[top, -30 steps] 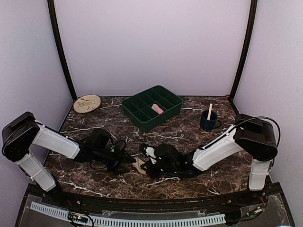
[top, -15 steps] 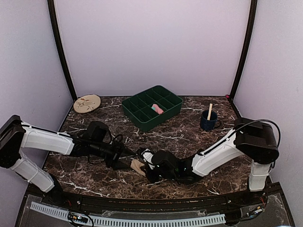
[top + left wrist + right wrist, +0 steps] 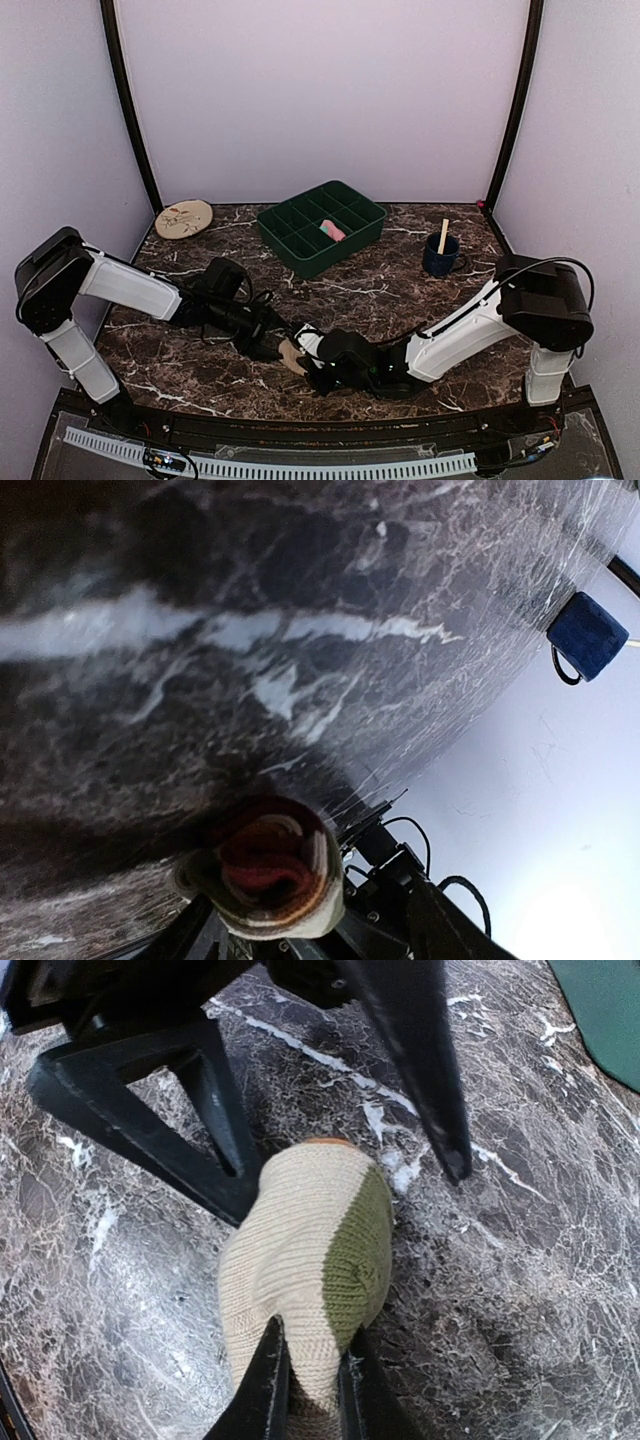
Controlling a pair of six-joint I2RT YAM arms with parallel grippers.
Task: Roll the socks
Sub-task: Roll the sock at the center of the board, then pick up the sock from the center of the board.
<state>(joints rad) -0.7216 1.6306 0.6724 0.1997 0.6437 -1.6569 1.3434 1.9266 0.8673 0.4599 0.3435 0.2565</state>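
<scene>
The beige sock [image 3: 292, 354] lies rolled on the marble table near the front edge. The left wrist view shows its end as a maroon and orange spiral [image 3: 270, 865]. The right wrist view shows its beige side and olive toe [image 3: 310, 1250]. My right gripper [image 3: 308, 1360] is shut, pinching a fold of this sock. It reaches in from the right [image 3: 310, 362]. My left gripper [image 3: 270, 344] is open and straddles the roll from the left. One finger [image 3: 225, 1160] touches the sock and the other fingertip [image 3: 452, 1160] stands clear. The pink sock [image 3: 331, 230] lies in the green tray.
A green compartment tray [image 3: 268, 232] stands at the back middle, and its corner shows in the right wrist view [image 3: 610, 1010]. A blue mug [image 3: 440, 260] with a wooden stick stands at the right. A round beige disc [image 3: 184, 218] lies at the back left.
My left arm has swung in, and its gripper is closer around the sock roll. My right gripper with the sock has barely moved.
</scene>
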